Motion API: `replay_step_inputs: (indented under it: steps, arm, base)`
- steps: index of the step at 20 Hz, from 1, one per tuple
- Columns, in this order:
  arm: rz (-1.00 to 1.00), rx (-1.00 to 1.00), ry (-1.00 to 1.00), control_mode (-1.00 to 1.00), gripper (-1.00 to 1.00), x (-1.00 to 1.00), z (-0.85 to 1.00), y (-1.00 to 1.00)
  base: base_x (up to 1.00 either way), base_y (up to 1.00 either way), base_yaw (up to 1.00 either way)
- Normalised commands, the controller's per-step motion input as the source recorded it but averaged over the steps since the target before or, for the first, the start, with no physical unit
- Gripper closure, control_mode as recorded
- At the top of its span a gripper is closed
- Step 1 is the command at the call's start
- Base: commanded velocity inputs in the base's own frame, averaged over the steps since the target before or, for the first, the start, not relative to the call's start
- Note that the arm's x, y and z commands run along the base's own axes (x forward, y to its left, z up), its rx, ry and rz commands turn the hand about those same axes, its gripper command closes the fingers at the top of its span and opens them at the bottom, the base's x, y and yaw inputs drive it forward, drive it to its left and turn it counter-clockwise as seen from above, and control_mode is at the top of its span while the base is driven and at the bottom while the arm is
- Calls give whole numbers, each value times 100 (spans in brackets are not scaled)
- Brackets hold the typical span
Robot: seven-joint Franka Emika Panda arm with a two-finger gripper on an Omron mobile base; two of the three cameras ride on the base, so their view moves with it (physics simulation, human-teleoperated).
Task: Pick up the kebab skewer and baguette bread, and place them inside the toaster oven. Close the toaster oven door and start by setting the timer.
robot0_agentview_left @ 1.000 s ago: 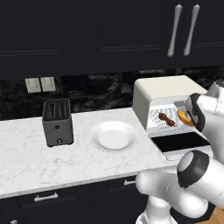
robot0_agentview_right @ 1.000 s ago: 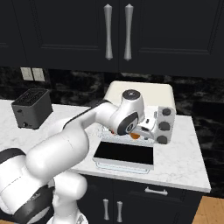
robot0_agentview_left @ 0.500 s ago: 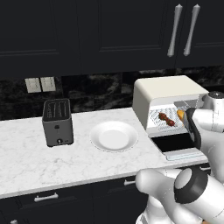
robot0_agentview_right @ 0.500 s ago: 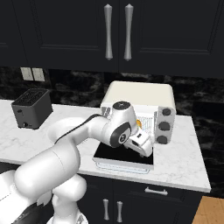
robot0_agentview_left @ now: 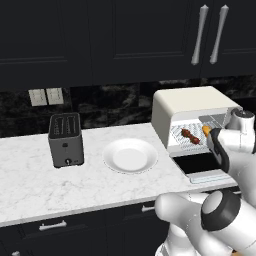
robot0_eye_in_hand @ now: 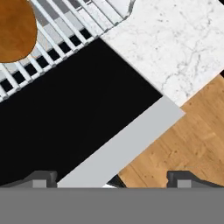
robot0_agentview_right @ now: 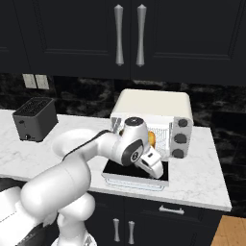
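Note:
The cream toaster oven (robot0_agentview_left: 192,106) stands at the counter's right with its door (robot0_agentview_left: 202,166) folded down flat. On its wire rack (robot0_agentview_left: 186,136) lie the dark kebab skewer (robot0_agentview_left: 190,135) and, right of it, the orange baguette bread (robot0_agentview_left: 206,131). In the right base view the baguette (robot0_agentview_right: 152,138) shows behind my wrist. My gripper (robot0_agentview_right: 155,169) hangs open and empty just above the door's dark glass (robot0_eye_in_hand: 74,118), near its silver handle (robot0_eye_in_hand: 127,144). In the hand view the gripper (robot0_eye_in_hand: 114,180) faces the glass, with the baguette (robot0_eye_in_hand: 15,28) and rack (robot0_eye_in_hand: 61,37) at the top left.
A white plate (robot0_agentview_left: 130,155) and a dark slot toaster (robot0_agentview_left: 65,139) sit on the marble counter (robot0_agentview_left: 45,185) left of the oven. Round knobs (robot0_agentview_right: 180,139) line the oven's right side. Beyond the door's edge the counter (robot0_eye_in_hand: 175,48) ends over a wooden floor (robot0_eye_in_hand: 192,144).
My hand has drawn back out of the oven mouth and dropped over the open door's front. The baguette stays on the rack. The jaws have opened wide.

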Motion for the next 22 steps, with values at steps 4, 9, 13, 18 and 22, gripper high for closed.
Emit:
replay_step_inputs:
  steps: [4, 9, 13, 18, 22]
  arm:
    - [0, 4, 0, -100, -100, 4, -40, 14]
    - [0, 1, 0, -100, -100, 31, -35, 8]
    - [0, 0, 0, -100, -100, 20, -32, 0]
    - [0, 0, 0, -100, -100, 20, -24, 0]
    - [0, 2, 0, -100, -100, 22, -6, 0]
  base:
    - [0, 0, 0]
    - [0, 0, 0]
    - [0, 0, 0]
    - [0, 0, 0]
    - [0, 0, 0]
